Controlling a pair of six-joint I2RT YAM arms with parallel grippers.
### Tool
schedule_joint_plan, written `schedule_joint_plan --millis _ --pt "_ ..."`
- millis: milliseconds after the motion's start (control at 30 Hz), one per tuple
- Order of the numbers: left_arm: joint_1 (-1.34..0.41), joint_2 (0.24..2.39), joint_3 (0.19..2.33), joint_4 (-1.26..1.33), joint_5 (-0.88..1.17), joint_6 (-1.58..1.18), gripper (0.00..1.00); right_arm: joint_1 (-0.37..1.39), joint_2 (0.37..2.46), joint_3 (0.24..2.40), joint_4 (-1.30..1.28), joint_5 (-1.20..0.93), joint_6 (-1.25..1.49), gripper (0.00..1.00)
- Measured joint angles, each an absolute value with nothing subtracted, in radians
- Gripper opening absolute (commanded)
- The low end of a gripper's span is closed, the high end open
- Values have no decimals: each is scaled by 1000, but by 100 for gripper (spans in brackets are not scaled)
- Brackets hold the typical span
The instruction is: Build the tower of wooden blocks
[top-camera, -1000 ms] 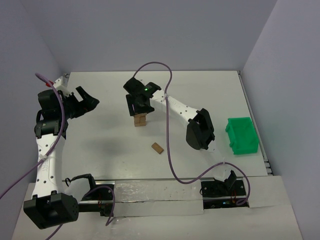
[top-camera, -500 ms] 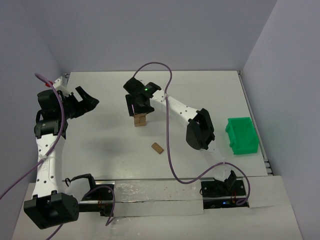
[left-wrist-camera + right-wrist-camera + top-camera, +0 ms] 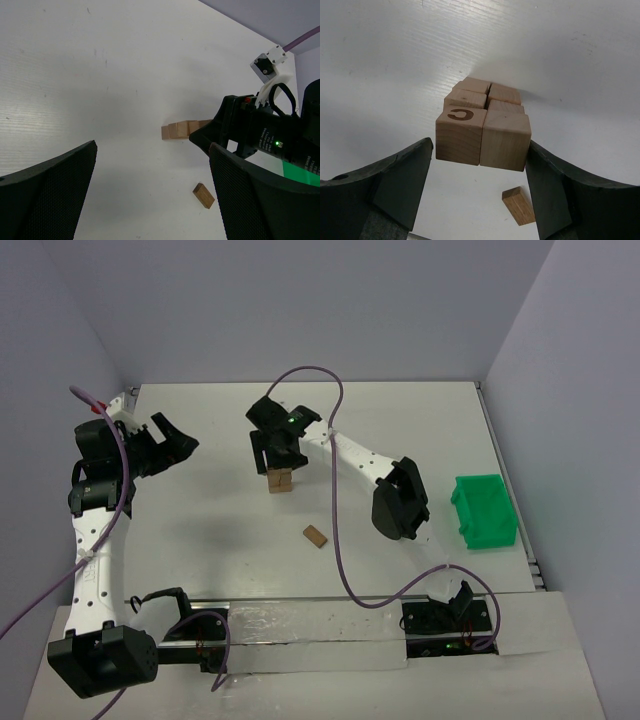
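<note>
Tower (image 3: 280,480) stands several layers. The right gripper (image 3: 480,146) straddles its top, held or released, we can't tell. Left gripper (image 3: 152,146) gapes empty, one loose block (image 3: 316,536) to go.

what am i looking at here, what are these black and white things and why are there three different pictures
These are two robot arms bolted to the near edge of a white table. One picture looks down from above and behind them. The other two come from a small camera on each wrist.

On the table are a small tower of wooden blocks, one loose block lying nearer the arms, and a green bin on the right.

The left arm's fingers hang wide open and empty. The right arm's fingers stand on either side of the tower's top pair of blocks. I cannot tell whether they press on them.
</note>
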State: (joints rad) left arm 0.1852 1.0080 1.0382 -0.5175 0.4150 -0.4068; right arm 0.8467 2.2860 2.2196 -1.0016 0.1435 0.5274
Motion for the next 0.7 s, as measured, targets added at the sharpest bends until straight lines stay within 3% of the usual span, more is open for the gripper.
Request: schedule_joint_plan --millis 133,233,700 --pt "185 1008 1038 -515 419 -407 99 847 2286 2219 -1002 141 528 85" --pt "185 1008 1038 -513 421 -407 99 848 2286 2219 -1001 141 531 99" --pt "192 1008 1038 -512 424 -407 99 849 2286 2219 -1000 166 543 100"
